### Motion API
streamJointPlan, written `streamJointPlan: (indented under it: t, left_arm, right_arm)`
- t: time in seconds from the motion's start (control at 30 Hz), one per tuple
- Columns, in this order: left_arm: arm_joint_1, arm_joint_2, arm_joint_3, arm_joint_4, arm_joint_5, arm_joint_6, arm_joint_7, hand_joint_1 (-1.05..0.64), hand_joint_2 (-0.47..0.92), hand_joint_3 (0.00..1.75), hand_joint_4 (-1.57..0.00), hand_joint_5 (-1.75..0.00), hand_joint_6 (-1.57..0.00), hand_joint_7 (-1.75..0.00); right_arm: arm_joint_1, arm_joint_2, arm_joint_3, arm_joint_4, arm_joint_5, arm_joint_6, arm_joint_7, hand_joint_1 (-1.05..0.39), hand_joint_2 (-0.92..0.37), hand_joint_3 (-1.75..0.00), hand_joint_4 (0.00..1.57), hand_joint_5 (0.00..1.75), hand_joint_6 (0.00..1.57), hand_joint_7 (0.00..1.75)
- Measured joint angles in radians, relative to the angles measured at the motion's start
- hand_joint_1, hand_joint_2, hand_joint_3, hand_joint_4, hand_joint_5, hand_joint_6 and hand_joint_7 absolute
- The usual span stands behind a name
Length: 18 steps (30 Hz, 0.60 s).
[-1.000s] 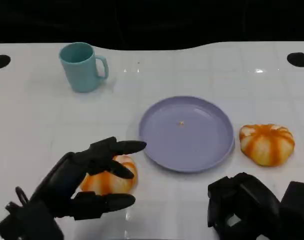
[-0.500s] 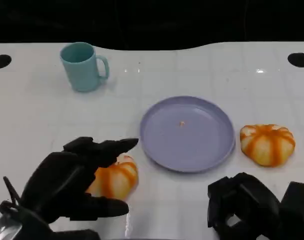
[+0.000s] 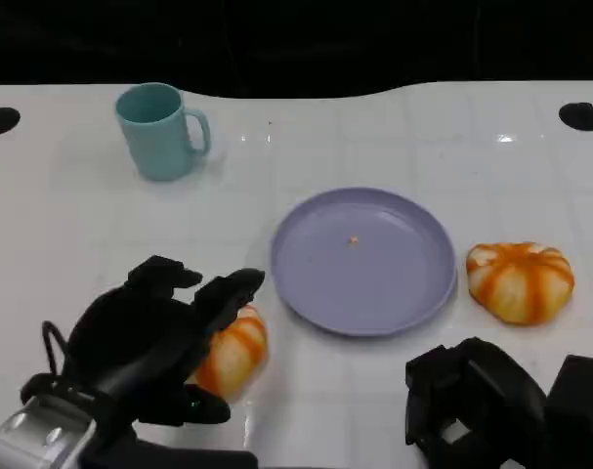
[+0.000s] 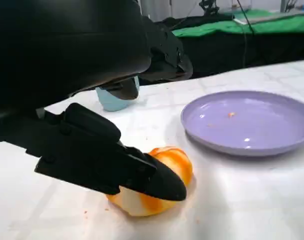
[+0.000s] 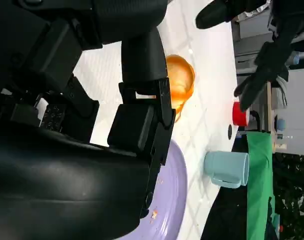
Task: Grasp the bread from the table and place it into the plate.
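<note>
**Left hand open beside the near bread, grip not yet confirmed**

Your target is the orange-striped bread [image 3: 235, 350] lying on the white table [image 3: 394, 147] just beside the near-left rim of the purple plate [image 3: 364, 261]. It sits flat on the tabletop, not lifted, and that closeness means only a short carry once you have it.

The left hand [image 3: 154, 332] reaches toward the bread from the robot's side, with its fingers [image 3: 232, 290] spread open at its left side and the thumb low on the near side. From the left wrist view you can see one dark finger [image 4: 141, 175] in front of the bread [image 4: 154, 182], while the loaf rests on the table beneath it. I read this as an open hand coming at the loaf from the side, which suits a soft, rounded thing. The fingers are not yet clamped.

The plate holds nothing but a small crumb near its middle, so there is room to set the loaf anywhere inside the rim.

A second striped bread [image 3: 521, 280] lies just beside the plate's right edge, apart from both hands. The right hand [image 3: 472, 401] rests low at the table's near edge with its fingers curled in on nothing, parked out of the way. The teal cup [image 3: 161, 130] stands upright well behind the plate, clear of the path.
</note>
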Motion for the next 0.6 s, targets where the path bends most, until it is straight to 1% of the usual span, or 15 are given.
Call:
streamJointPlan:
  t: [0.13, 0.2, 0.3, 0.37, 0.6]
  left_arm:
    - [-0.03, -0.001, -0.04, 0.004, 0.067, 0.047, 0.0, -0.62, 0.74, 0.0, -0.1, -0.55, -0.21, -0.01]
    - [-0.046, -0.001, -0.059, 0.016, 0.092, 0.065, 0.0, -0.53, 0.71, 0.0, -0.09, -0.53, -0.21, -0.01]
    - [-0.07, -0.004, -0.089, 0.041, 0.131, 0.098, -0.005, -0.45, 0.68, 0.0, -0.1, -0.52, -0.2, 0.0]
    - [-0.087, -0.006, -0.11, 0.06, 0.163, 0.12, -0.022, -0.4, 0.66, 0.0, -0.1, -0.51, -0.2, 0.0]
    - [-0.123, -0.02, -0.168, 0.119, 0.205, 0.174, -0.05, -0.39, 0.64, 0.0, -0.09, -0.5, -0.2, 0.0]
  right_arm:
    - [0.0, 0.0, -0.001, -0.001, 0.004, 0.007, 0.001, -1.05, -0.16, -1.13, 1.56, 1.24, 1.57, 0.95]
    - [0.0, 0.0, -0.001, -0.001, 0.004, 0.007, 0.001, -1.05, -0.16, -1.13, 1.56, 1.24, 1.57, 0.95]
    - [0.0, 0.001, -0.001, -0.001, 0.009, 0.007, 0.003, -1.05, -0.15, -1.13, 1.56, 1.24, 1.57, 0.94]
    - [0.001, 0.001, -0.001, -0.002, 0.013, 0.007, 0.004, -1.05, -0.13, -1.16, 1.57, 1.25, 1.57, 0.95]
    - [0.002, 0.001, -0.001, -0.004, 0.014, 0.01, 0.003, -1.05, -0.1, -1.18, 1.56, 1.25, 1.57, 0.95]
